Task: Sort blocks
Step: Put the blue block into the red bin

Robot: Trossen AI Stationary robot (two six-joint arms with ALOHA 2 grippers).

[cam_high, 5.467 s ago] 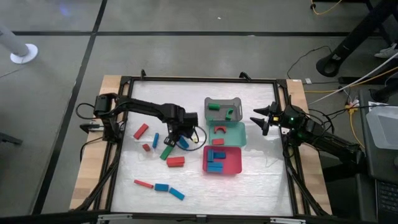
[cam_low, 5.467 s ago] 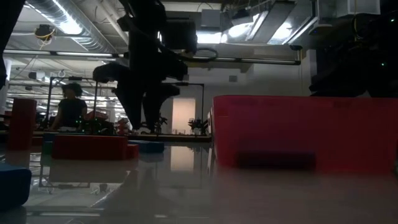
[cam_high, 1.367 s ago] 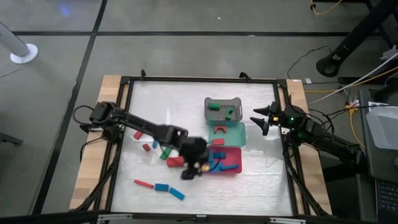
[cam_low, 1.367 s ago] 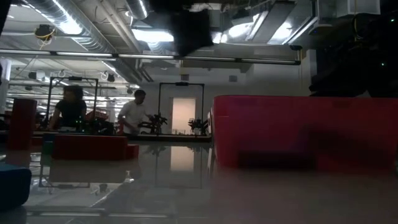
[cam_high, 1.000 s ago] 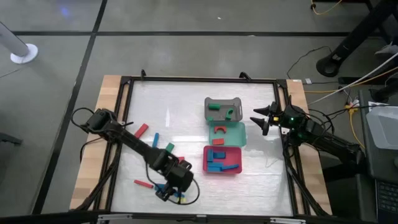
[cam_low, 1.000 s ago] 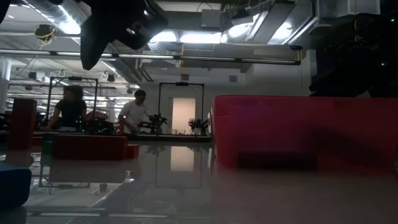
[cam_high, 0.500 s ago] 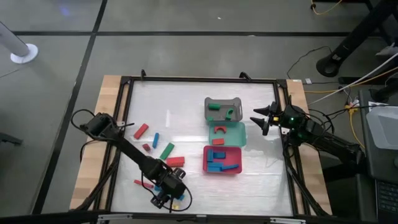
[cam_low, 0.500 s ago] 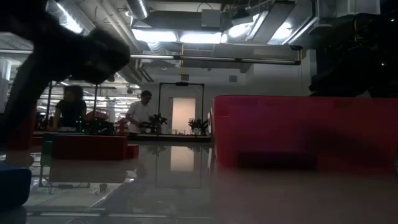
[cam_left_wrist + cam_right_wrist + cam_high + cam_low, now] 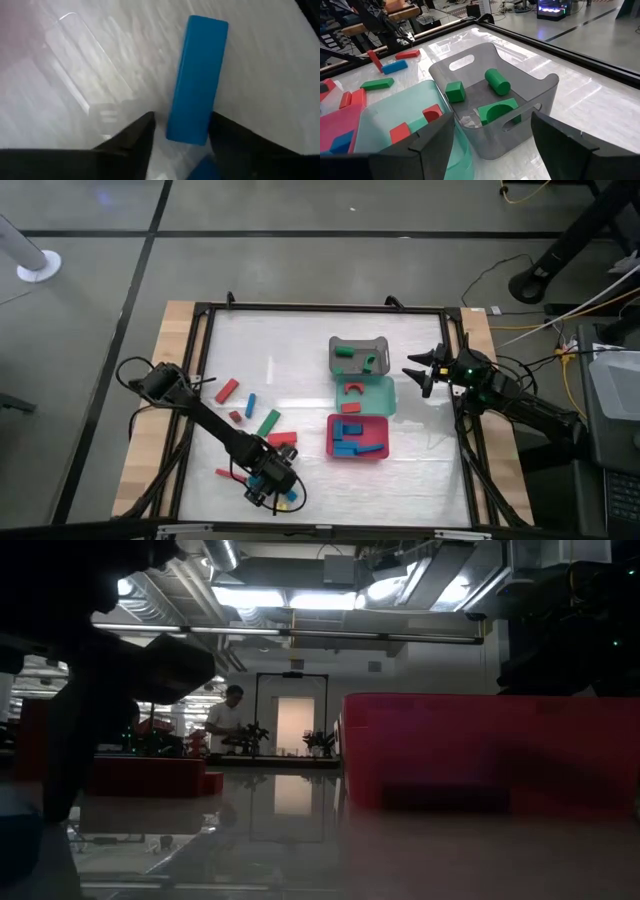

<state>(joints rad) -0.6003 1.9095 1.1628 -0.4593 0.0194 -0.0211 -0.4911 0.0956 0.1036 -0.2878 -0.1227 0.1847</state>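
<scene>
Blue rectangular toy bar (image 9: pixel 196 80) lies flat on the glossy white table top (image 9: pixel 300 350) near the front edge, directly under the left gripper (image 9: pixel 180 131). In the left wrist view the two dark fingers stand apart, one on each long side of the bar's near end, and neither visibly touches it. A second blue piece shows partly at the bottom of that view; its shape cannot be told.

Handling judgement: the bar looks rigid, light and smooth-faced, so it should not deform under a grip, but it could slide or pivot on the slick table if one finger makes contact before the other. Recommended hold: across the narrow width, on the two long flat sides, closer to the middle of the bar's length than the end now bracketed, to limit rotation on lift.

Other loose blocks (image 9: pixel 268 423) in red, blue and green lie on the left half of the table. The red rectangular tray (image 9: pixel 380 450) holds blue pieces, the teal tray (image 9: pixel 388 394) red pieces, and the grey handled tray (image 9: pixel 540 90) green pieces.

Right gripper (image 9: pixel 415 370) waits beside the grey tray at the right edge, fingers spread wide
</scene>
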